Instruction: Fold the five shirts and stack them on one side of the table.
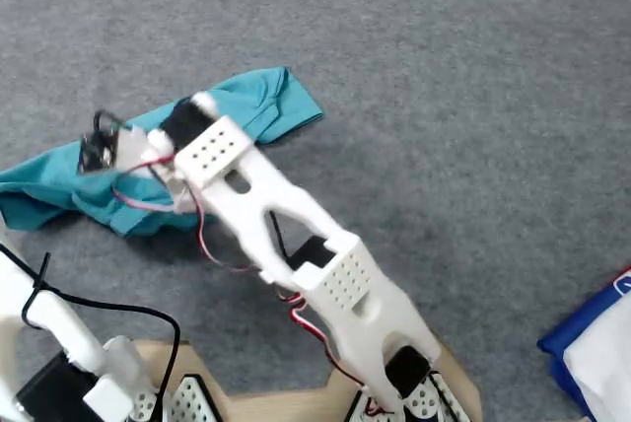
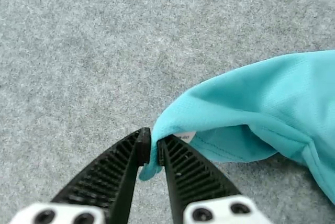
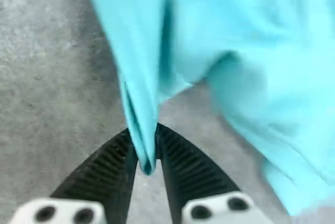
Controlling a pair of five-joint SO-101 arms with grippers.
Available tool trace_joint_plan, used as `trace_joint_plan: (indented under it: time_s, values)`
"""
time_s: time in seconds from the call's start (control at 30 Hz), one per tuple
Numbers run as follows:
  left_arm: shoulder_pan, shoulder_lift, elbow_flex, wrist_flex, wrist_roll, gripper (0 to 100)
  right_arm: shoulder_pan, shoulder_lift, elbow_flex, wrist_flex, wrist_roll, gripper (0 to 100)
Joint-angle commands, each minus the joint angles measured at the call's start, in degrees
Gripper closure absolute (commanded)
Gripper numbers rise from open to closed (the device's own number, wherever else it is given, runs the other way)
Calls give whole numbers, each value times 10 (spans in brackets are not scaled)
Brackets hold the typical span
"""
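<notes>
A teal shirt (image 1: 266, 102) lies crumpled on the grey table (image 1: 444, 97) at the left. My right arm (image 1: 222, 146) stretches from the front edge across to it. In the right wrist view my right gripper (image 3: 146, 150) is shut on a hanging fold of the teal shirt (image 3: 235, 51), which drapes away from the fingers above the table. In the left wrist view my left gripper (image 2: 151, 148) is shut on a corner of the teal shirt (image 2: 261, 103), and a white label shows just beside the fingertips. That corner is raised slightly off the table.
A blue and white bundle (image 1: 592, 353) sits at the right edge of the table. The arms' bases stand on a wooden board (image 1: 266, 407) at the front. Bare grey felt covers the back and right of the table.
</notes>
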Motion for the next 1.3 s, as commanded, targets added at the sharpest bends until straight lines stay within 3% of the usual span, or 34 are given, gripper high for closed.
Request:
trace_joint_plan:
  time_s: [0.0, 0.3, 0.5, 0.63, 0.77, 0.93, 1.1, 1.27]
  values:
    - [1, -8, -4, -9, -4, 980, 29, -7, -145, 22, -8, 993]
    - [1, -14, -37, -3, 6, 981, 85, -15, -391, 11, -4, 993]
    - [29, -91, -85, 44, 112, 981, 122, -124, -387, 18, -11, 993]
    - [86, -162, -113, 101, 179, 981, 161, -192, -372, 20, -72, 993]
    - [158, -237, -145, 162, 251, 981, 227, -268, -292, 22, -106, 994]
    - [257, -316, -170, 221, 321, 981, 326, -409, -94, 22, -134, 994]
    - [324, -366, -188, 258, 351, 981, 421, -567, 88, 21, -128, 994]
    - [362, -404, -224, 277, 347, 981, 501, -736, 171, 12, -86, 994]
